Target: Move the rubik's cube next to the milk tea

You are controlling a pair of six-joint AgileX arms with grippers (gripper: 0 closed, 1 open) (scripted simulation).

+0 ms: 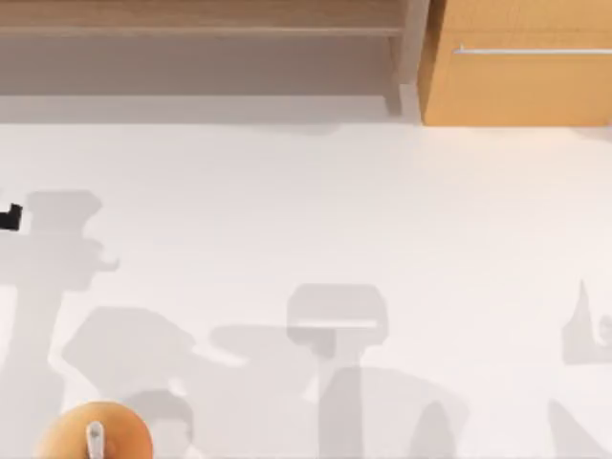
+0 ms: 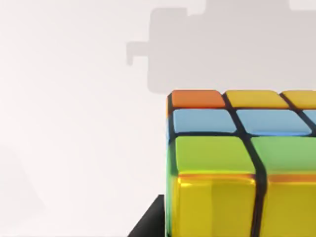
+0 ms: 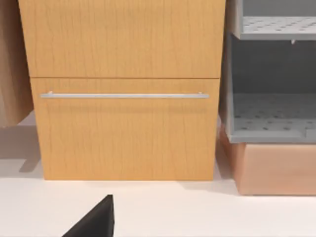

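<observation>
The rubik's cube (image 2: pixel 237 163) sits very close in the left wrist view, showing orange, yellow, blue and green tiles. One black finger (image 2: pixel 148 222) of my left gripper lies against the cube's side. In the top view, a small black part of the left gripper (image 1: pixel 10 218) pokes in at the table's far left edge. The milk tea (image 1: pixel 96 440), a round orange-tan cup with a short white straw, stands at the front left of the table. A black part of my right gripper (image 3: pixel 94 219) faces the cabinet.
A wooden cabinet with a metal drawer handle (image 1: pixel 531 50) stands at the back right, and it shows as the cabinet (image 3: pixel 123 94) in the right wrist view. A grey shelf unit (image 3: pixel 271 113) is beside it. The white table (image 1: pixel 316 220) spreads wide.
</observation>
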